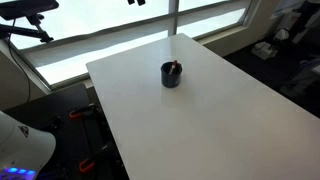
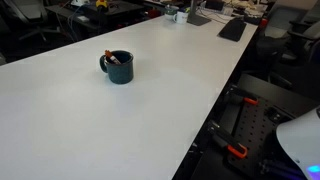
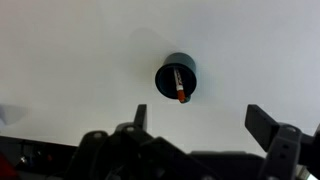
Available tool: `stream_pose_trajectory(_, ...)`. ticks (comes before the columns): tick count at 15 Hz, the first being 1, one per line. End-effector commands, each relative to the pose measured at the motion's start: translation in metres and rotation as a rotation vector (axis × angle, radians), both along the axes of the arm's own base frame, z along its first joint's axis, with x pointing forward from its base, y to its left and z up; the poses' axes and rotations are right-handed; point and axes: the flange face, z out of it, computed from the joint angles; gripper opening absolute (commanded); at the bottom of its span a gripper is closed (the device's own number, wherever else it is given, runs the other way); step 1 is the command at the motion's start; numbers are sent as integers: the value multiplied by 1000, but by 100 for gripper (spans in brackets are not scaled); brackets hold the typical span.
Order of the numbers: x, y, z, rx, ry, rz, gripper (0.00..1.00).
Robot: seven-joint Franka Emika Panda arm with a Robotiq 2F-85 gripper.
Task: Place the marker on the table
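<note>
A small dark cup (image 1: 171,75) stands on the white table (image 1: 210,115), also seen in an exterior view (image 2: 119,67) and in the wrist view (image 3: 176,78). The reddish marker (image 3: 180,90) leans inside the cup, its tip sticking out over the rim; it also shows as a small red spot in both exterior views (image 1: 174,68) (image 2: 113,58). My gripper (image 3: 200,118) shows in the wrist view, and its fingertips at the top edge of the first exterior view. It is open and empty, hanging well above the table, with the cup beyond its fingers and slightly toward the left finger.
The table (image 2: 90,125) is broad, with edges in both exterior views. Windows (image 1: 110,35) lie behind it. Desks with clutter (image 2: 215,15) stand at the far end. Red clamps (image 2: 236,152) and the robot's white base (image 2: 300,140) sit beside the table edge.
</note>
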Motion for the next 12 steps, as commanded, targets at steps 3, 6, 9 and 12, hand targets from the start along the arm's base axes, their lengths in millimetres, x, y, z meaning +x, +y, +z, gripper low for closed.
stream_pose_trajectory(3,0,0,1,0,0,0,100)
stream_pose_trajectory(6,0,0,1,0,0,0,100)
stream_pose_trajectory(9,2,-1,-2,-11,3,20,100)
stream_pose_trajectory(12,17,-10,-5,-53,-73,86,100)
